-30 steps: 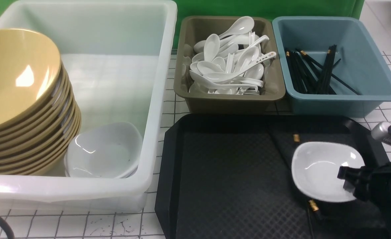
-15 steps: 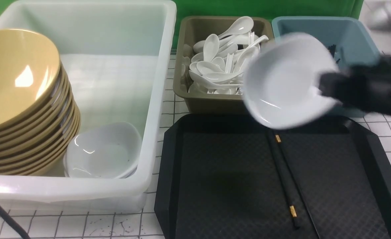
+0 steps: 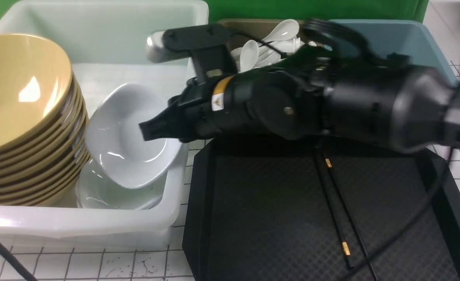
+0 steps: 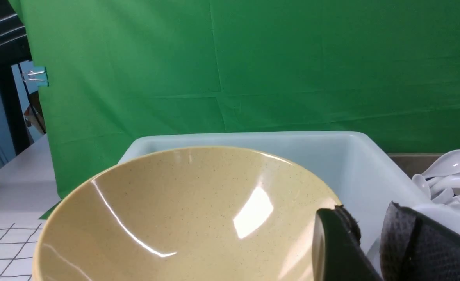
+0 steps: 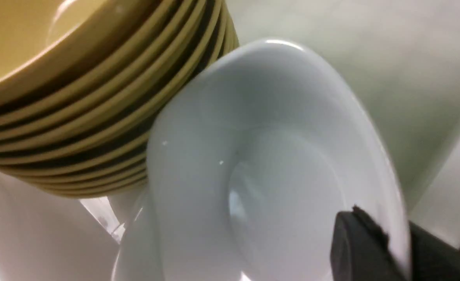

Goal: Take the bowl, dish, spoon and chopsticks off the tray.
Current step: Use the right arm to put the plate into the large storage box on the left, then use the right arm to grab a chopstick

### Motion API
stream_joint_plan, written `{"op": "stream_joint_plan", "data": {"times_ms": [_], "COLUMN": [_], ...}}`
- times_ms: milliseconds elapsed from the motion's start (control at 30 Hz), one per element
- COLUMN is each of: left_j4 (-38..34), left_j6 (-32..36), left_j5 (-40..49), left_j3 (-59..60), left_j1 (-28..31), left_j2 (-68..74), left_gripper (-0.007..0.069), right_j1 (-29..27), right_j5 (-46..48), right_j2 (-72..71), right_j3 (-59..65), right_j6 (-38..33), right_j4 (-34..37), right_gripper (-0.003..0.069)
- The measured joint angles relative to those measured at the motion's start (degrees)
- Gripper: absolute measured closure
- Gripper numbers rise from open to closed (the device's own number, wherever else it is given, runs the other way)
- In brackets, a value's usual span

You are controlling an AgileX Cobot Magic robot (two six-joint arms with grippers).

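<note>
— Why are the right fingers hovering far left?
— They're clenching the dish rim, holding it tilted above the stacked dishes in the tub, for nesting. Left fingers: can't tell.

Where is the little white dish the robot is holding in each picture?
Front view: the little white dish is tilted, left of centre, over the big white tub, pinched by the right gripper.
Left wrist view: I can't pick it out there.
Right wrist view: it fills the middle.
Shared landmark: the stack of yellow bowls, seen in all three views and right beside the dish.
</note>
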Motion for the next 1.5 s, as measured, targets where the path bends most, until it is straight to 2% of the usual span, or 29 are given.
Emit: {"op": "stream_joint_plan", "data": {"times_ms": [100, 233, 333, 467, 500, 567, 633, 767, 867, 1067, 1400, 1500], "left_j4": [0.00, 0.00, 0.00, -0.48, -0.98, -1.22, -1.28, -1.28, -1.28, -1.28, -1.28, -1.28], "left_j6": [0.00, 0.00, 0.00, 0.00, -0.06, -0.25, -0.25, -0.25, -0.25, -0.25, -0.25, -0.25], "left_j5": [-0.06, 0.00, 0.00, -0.06, -0.06, -0.14, -0.47, -0.47, -0.35, 0.32, 0.32, 0.34], "left_j3": [0.20, 0.37, 0.37, 0.43, 0.55, 0.55, 0.55, 0.55, 0.89, 1.11, 1.11, 1.11], "left_j1": [0.00, 0.00, 0.00, 0.00, 0.00, 0.00, 0.00, 0.00, 0.00, 0.00, 0.00, 0.00], "left_j2": [0.00, 0.00, 0.00, 0.00, 0.00, 0.00, 0.00, 0.00, 0.00, 0.00, 0.00, 0.00], "left_gripper": [0.0484, 0.0484, 0.0484, 0.0484, 0.0484, 0.0484, 0.0484, 0.0484, 0.0484, 0.0484, 0.0484, 0.0484], "right_j1": [0.31, 0.93, 0.43, -1.52, -3.87, -6.52, -10.49, -14.29, -17.34, -21.24, -21.36, -21.69], "right_j5": [2.04, 5.83, 10.00, 21.09, 28.70, 33.89, 36.83, 32.64, 22.56, 17.69, 15.84, 15.30], "right_j2": [2.45, 2.52, 0.61, -4.24, -7.29, -9.68, -11.69, -11.77, -11.60, -9.92, -6.48, -4.35], "right_j3": [-2.44, -4.66, -5.46, -5.71, -4.05, -0.39, 8.29, 19.12, 27.95, 29.45, 29.45, 29.05], "right_j6": [0.16, -0.35, -1.54, -1.59, -0.36, 0.58, 1.09, 1.30, 2.27, 3.82, 1.76, 1.19], "right_j4": [-0.19, -0.85, -3.99, -12.22, -18.06, -21.42, -22.32, -17.76, -12.72, -12.34, -9.14, -9.34], "right_gripper": [0.0483, 0.0336, 0.0265, 0.0221, 0.0214, 0.0212, 0.0215, 0.0237, 0.0289, 0.0313, 0.0319, 0.0342]}}
